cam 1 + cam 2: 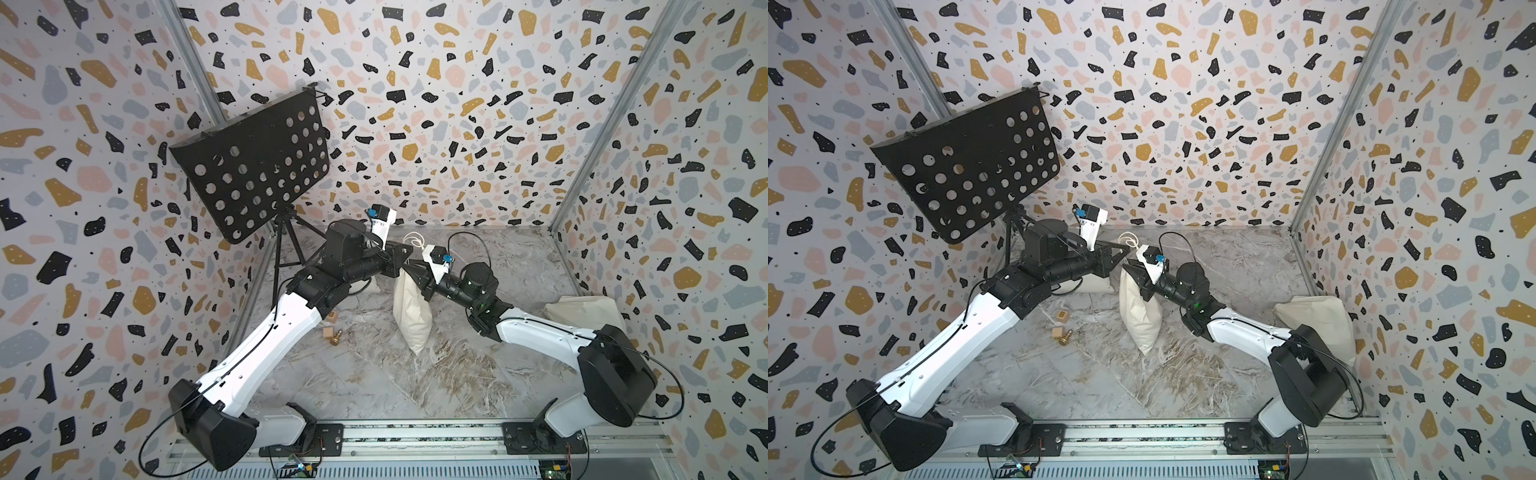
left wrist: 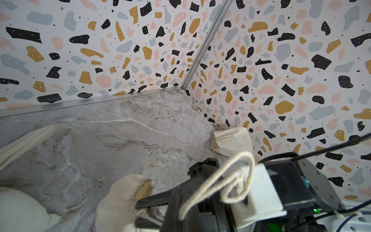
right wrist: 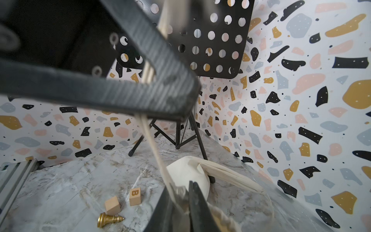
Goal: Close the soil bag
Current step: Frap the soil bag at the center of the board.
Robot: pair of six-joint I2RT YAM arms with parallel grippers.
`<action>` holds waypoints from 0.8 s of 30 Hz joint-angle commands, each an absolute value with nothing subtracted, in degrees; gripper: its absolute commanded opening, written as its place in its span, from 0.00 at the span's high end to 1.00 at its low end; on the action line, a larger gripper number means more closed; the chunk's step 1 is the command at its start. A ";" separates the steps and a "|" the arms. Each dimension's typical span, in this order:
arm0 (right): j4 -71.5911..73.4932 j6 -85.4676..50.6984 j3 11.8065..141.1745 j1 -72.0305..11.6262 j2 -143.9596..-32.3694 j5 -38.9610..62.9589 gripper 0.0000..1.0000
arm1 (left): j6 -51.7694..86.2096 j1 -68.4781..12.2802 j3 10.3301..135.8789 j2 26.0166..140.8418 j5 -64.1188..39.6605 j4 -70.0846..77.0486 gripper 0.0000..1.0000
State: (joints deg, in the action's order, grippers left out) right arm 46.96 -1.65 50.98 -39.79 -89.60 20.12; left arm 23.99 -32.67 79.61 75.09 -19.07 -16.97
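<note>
The soil bag (image 1: 412, 316) is a cream cloth sack hanging upright over the middle of the marble floor, its bottom corner toward the floor. My right gripper (image 1: 409, 272) is shut on its gathered neck; in the right wrist view the fingers (image 3: 180, 192) pinch cloth and cord. The drawstring (image 3: 154, 144) runs taut from there up to my left gripper (image 1: 404, 258), which is shut on it just above the bag. A loose loop of drawstring (image 2: 232, 180) sticks out past the left fingers. In the left wrist view the bag's mouth (image 2: 144, 189) shows a tan gap.
A black perforated music stand (image 1: 253, 162) on a tripod stands at the back left. Two wooden blocks (image 1: 332, 318) (image 1: 328, 332) and a gold chess pawn (image 1: 336, 338) lie left of the bag. Other cream sacks lie at the right wall (image 1: 582, 311) and behind the left arm (image 3: 186, 170).
</note>
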 commanded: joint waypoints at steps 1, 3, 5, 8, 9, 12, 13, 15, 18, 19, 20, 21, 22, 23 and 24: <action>27.33 -2.32 45.44 -36.72 -97.49 13.17 0.81 | 25.67 -33.18 89.63 70.04 -26.01 2.86 1.00; 27.60 -3.02 45.23 -35.91 -98.41 12.80 0.81 | 25.57 -33.06 89.76 69.89 -25.88 2.65 1.00; 27.65 -3.44 45.32 -35.32 -99.16 12.19 0.81 | 25.16 -32.91 89.80 69.53 -25.48 2.34 1.00; 27.41 -3.20 44.98 -34.82 -99.32 11.30 0.79 | 24.61 -32.41 89.12 69.09 -24.55 2.09 1.00; 28.04 -3.06 44.40 -34.78 -98.79 11.32 0.77 | 24.66 -32.29 88.86 69.08 -24.53 2.29 1.00; 29.49 -1.94 43.34 -34.75 -96.86 13.01 0.73 | 25.16 -32.02 89.12 69.95 -24.94 2.57 1.00; 29.40 -1.67 43.35 -34.77 -96.22 13.54 0.73 | 25.40 -32.00 89.23 70.35 -25.28 2.62 1.00; 29.50 -1.89 43.20 -34.74 -94.15 15.15 0.74 | 25.70 -31.91 88.78 70.93 -25.83 2.91 1.00; 30.69 -3.12 42.52 -34.84 -88.78 19.17 0.71 | 25.71 -31.98 85.92 71.03 -25.37 3.87 1.00; 30.62 -3.36 42.55 -34.88 -86.87 20.70 0.68 | 25.55 -31.96 84.50 70.99 -24.95 4.15 1.00; 30.15 -3.47 42.88 -34.95 -84.71 21.75 0.66 | 25.39 -31.98 83.23 71.05 -24.70 4.60 1.00; 29.03 -3.53 43.55 -34.91 -82.68 22.36 0.62 | 25.38 -31.97 81.87 71.20 -24.66 5.00 1.00; 27.72 -3.51 44.39 -34.91 -80.97 23.03 0.59 | 25.49 -31.98 80.71 71.49 -24.69 5.44 1.00; 26.24 -3.31 45.43 -34.96 -79.48 23.79 0.56 | 25.71 -31.98 79.61 71.91 -25.00 5.98 1.00; 24.99 -3.07 46.38 -34.98 -78.09 24.35 0.52 | 25.93 -31.95 78.56 72.31 -25.23 6.53 1.00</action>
